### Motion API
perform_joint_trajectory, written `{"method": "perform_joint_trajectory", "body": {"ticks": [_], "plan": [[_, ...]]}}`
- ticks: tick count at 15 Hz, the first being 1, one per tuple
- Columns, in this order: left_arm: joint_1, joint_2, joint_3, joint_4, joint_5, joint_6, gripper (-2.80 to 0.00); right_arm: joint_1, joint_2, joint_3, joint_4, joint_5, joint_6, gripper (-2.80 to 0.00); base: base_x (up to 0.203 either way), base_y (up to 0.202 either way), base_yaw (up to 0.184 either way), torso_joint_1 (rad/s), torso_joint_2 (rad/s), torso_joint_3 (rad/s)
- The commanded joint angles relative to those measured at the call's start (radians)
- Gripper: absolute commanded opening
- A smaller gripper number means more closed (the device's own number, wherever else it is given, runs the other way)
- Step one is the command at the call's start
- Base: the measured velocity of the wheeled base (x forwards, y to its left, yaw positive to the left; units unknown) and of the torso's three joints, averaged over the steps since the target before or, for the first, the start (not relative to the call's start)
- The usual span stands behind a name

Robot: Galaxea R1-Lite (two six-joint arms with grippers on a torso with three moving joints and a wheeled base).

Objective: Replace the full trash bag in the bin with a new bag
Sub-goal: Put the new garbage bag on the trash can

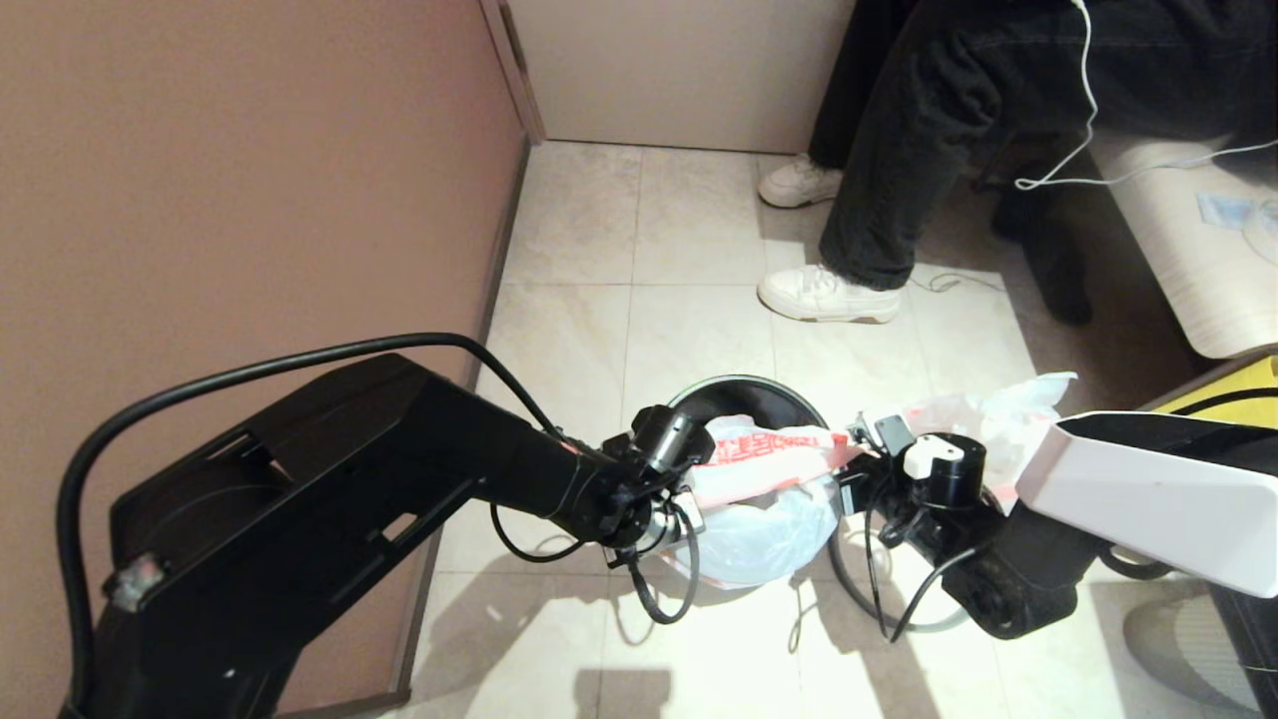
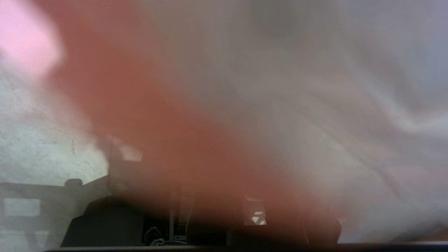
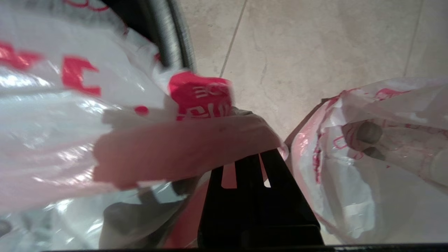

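Right fingers (image 3: 260, 164) and left fingers (image 1: 689, 494) clenched on new bag's (image 1: 759, 499) rim, stretched over bin (image 1: 749, 391).

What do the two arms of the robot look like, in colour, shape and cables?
The left arm is black and boxy, with a thick black cable arching over it. The right arm has a white shell over black joints, with loose black cables. The right gripper has flat black fingers.

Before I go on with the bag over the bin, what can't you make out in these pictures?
- Left gripper: head view, fingertips hidden by its wrist and the new bag; left wrist view, blurred plastic covers the lens.
- Bin: head view, inside covered by the new bag, so how far it is seated is unclear.
- Full bag: right wrist view, cut off by the edge; head view, half hidden behind the right gripper.
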Motion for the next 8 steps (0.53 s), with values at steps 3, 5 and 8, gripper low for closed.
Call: {"method": "perform_joint_trajectory", "body": {"ticks": [3,5,8], "plan": [[-0.018,0.006,0.021,-0.022,0.002,-0.004,-2.8,-0.018,-0.059,-0.089,0.099,0.007,-0.021,-2.8,0.0,0.0,0.0,0.0,0.0,0.0],[-0.019,0.008,0.027,-0.032,-0.005,-0.004,-2.8,-0.014,-0.064,-0.158,0.185,0.023,-0.042,-2.8,0.0,0.0,0.0,0.0,0.0,0.0],[-0.016,0.004,0.027,-0.032,-0.033,-0.003,-2.8,0.004,-0.056,-0.28,0.333,0.065,-0.057,-2.8,0.0,0.0,0.0,0.0,0.0,0.0]]}}
